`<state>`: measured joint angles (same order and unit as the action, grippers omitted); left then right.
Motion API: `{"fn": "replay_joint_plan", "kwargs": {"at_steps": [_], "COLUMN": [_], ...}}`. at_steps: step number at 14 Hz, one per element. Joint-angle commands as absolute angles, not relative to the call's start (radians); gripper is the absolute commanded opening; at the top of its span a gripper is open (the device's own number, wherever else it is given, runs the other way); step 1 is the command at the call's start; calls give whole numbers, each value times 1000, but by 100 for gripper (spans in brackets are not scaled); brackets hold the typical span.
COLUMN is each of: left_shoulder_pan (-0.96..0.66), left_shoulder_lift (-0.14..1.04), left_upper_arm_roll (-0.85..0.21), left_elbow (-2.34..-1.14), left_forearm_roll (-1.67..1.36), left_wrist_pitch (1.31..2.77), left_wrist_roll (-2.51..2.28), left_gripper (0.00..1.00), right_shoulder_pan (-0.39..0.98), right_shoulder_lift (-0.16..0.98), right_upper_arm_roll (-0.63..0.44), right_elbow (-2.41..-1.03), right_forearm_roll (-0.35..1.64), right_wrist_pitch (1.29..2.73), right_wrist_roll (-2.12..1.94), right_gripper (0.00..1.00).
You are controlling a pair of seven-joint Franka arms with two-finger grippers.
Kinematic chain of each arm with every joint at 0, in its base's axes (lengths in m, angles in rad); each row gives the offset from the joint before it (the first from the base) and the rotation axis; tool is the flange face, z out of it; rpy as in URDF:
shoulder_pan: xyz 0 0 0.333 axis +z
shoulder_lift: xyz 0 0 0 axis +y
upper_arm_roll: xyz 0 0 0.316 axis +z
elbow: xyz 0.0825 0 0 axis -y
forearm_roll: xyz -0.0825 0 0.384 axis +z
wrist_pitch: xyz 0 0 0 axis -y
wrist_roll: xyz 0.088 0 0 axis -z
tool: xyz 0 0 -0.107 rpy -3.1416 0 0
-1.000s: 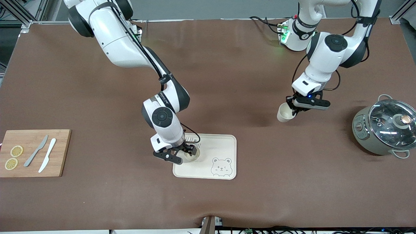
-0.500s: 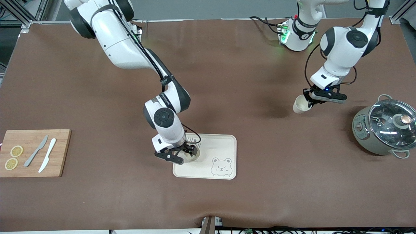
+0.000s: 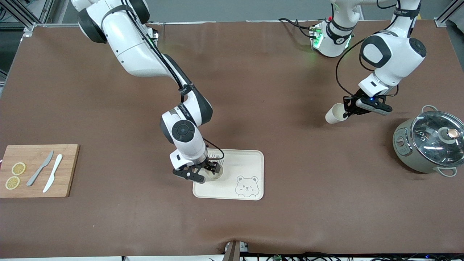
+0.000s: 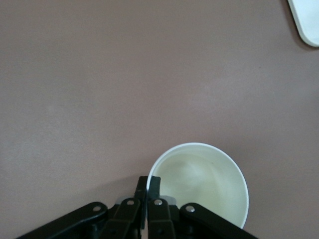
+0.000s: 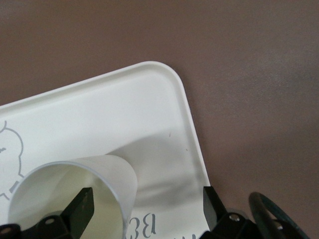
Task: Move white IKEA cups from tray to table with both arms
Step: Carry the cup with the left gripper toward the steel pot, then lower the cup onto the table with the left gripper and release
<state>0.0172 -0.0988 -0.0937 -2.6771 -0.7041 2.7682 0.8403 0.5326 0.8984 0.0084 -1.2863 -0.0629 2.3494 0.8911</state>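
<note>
Currently gripping one white IKEA cup [image 3: 334, 114] by the rim with the left gripper [image 3: 347, 110], up in the air over bare brown tablecloth [image 3: 275, 90] in the upper part of the front view, toward the left arm's end of the table. Pinched tight in the left wrist view: left gripper [image 4: 148, 181] clamped thin on the cup [image 4: 204, 184] wall, one finger inside the mouth and one outside. Tilted, with the closed bottom turned partly toward the front camera. Reaching down from the top edge with the left arm [image 3: 389, 58], elbow bent high and wrist angled toward the middle of the table.

Stretched long from the top edge to the lower middle of the frame with the right arm [image 3: 181, 132], forearm nearly vertical over the bear-printed tray [image 3: 250, 159]. Sitting low over the tray end toward the right arm's end of the table with the right gripper [image 3: 212, 170], at the second white IKEA cup [image 3: 214, 174], which stands on the tray. Spread wide in the right wrist view: right gripper [image 5: 145, 201] parted, one fingertip [image 5: 82, 204] at the cup [image 5: 94, 184] mouth, the other well clear of the wall over the tray [image 5: 149, 99] rim, gripping nothing.

Also on the table: a glass-lidded pot [image 3: 429, 141] toward the left arm's end, and a wooden cutting board [image 3: 69, 170] with two knives and two lemon slices toward the right arm's end.
</note>
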Motion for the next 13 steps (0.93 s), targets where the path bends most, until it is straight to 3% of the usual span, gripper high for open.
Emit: {"fn": "replay_joint_plan", "kwargs": {"at_steps": [1, 6, 13], "left_shoulder_pan": [47, 75, 75], "left_shoulder_lift": [-46, 69, 81], "left_upper_arm_roll": [-101, -101, -103], "left_elbow": [-2671, -2651, -2642], "left_forearm_roll": [-732, -733, -738], "left_wrist_pitch": [2825, 2948, 2951], "left_wrist_roll": [929, 1034, 1037], "left_gripper": [0, 0, 0], "right_shoulder_pan": [541, 541, 535], "right_shoulder_lift": [917, 917, 917], "right_upper_arm_roll": [0, 0, 0], "right_elbow": [-1255, -1253, -1252], "right_forearm_roll": [-84, -84, -83], "right_wrist_pitch": [2349, 2349, 2349], "right_wrist_roll": [910, 910, 904], "right_gripper": [73, 53, 22]}}
